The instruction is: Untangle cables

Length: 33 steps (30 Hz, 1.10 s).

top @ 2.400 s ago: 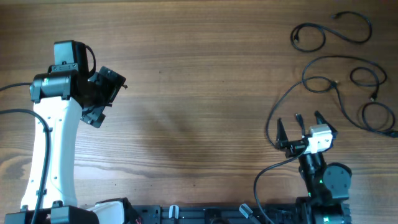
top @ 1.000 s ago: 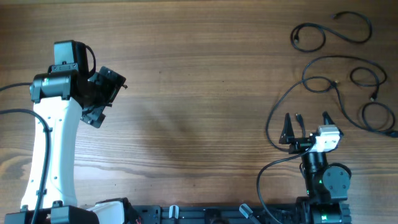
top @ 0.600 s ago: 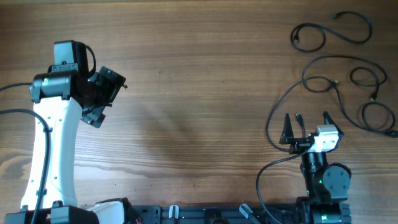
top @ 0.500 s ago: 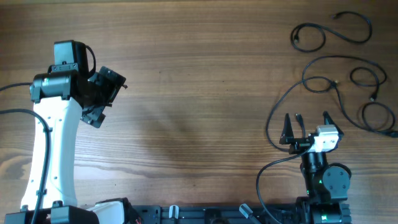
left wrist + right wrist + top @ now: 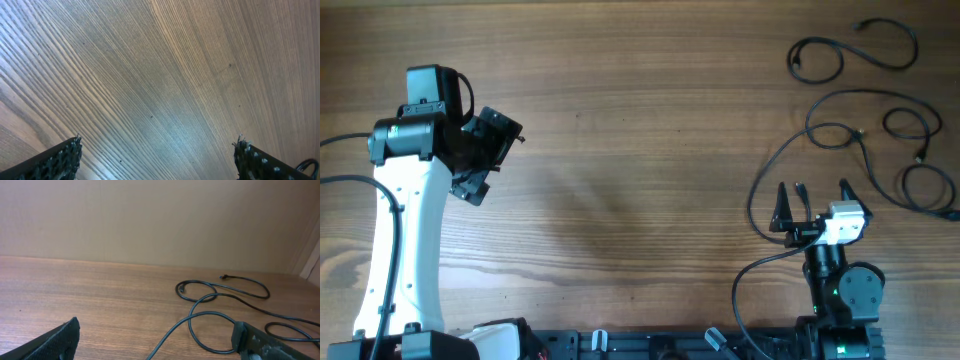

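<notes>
Finds cables (image 5: 865, 130) in loose loops at far right of table (image 5: 640, 120), apparently separate, with one strand curving just beside right gripper (image 5: 812, 195). Records it and left gripper (image 5: 160, 162) spread wide, holding nothing.

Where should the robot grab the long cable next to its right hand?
Probably the single curved stretch of the cable just left of the open right gripper, coming down from above. There it lies flat and alone, away from the loops and crossings farther back.
</notes>
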### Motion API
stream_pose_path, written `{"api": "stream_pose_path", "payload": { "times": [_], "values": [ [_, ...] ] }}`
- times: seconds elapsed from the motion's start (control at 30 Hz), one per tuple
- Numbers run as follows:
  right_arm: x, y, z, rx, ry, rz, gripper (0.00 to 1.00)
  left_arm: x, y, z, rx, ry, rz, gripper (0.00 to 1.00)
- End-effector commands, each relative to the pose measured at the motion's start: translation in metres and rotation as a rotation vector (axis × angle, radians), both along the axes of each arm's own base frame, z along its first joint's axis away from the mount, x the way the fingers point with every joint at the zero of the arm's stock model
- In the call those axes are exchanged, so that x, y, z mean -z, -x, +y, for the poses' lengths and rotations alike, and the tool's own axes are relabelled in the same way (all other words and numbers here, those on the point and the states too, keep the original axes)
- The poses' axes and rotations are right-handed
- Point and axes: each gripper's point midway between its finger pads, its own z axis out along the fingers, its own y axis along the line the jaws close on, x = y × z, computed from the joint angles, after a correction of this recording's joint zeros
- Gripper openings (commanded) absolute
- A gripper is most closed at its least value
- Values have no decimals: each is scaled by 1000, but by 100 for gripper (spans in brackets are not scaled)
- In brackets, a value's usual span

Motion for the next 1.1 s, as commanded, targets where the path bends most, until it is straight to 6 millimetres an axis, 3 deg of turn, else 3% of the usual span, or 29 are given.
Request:
{"api": "stream_pose_path", "payload": {
  "times": [0.0, 0.17, 0.3, 0.4, 0.47, 0.57, 0.63, 0.77, 0.87, 1.07],
  "values": [
    [-2, 0, 1, -11, 18, -9, 100, 1, -1, 1, -4, 2, 4, 100],
    [-2, 0, 1, -11, 17, -9, 100, 2, -1, 2, -6, -6, 9, 100],
    [-2, 0, 1, -11, 17, -9, 100, 2, 20, 14, 17, -104, 71, 100],
    [-2, 0, 1, -11, 17, -9, 100, -6, 9, -5, 454, -222, -9, 100],
    [-2, 0, 1, -11, 18, -9, 100, -17, 2, -31, 725, -260, -103, 100],
    [-2, 0, 1, -11, 17, -9, 100, -37, 3, -68, 928, -254, -281, 100],
    [-2, 0, 1, -11, 17, -9, 100, -37, 8, -69, 925, -265, -320, 100],
    [-2, 0, 1, -11, 17, -9, 100, -13, 32, -67, 916, -296, -391, 100],
    [-2, 0, 1, -11, 17, -9, 100, 0, 39, -66, 901, -346, -507, 100],
    [-2, 0, 1, -11, 17, -9, 100, 7, 61, -64, 983, -488, -669, 100]
  ]
}}
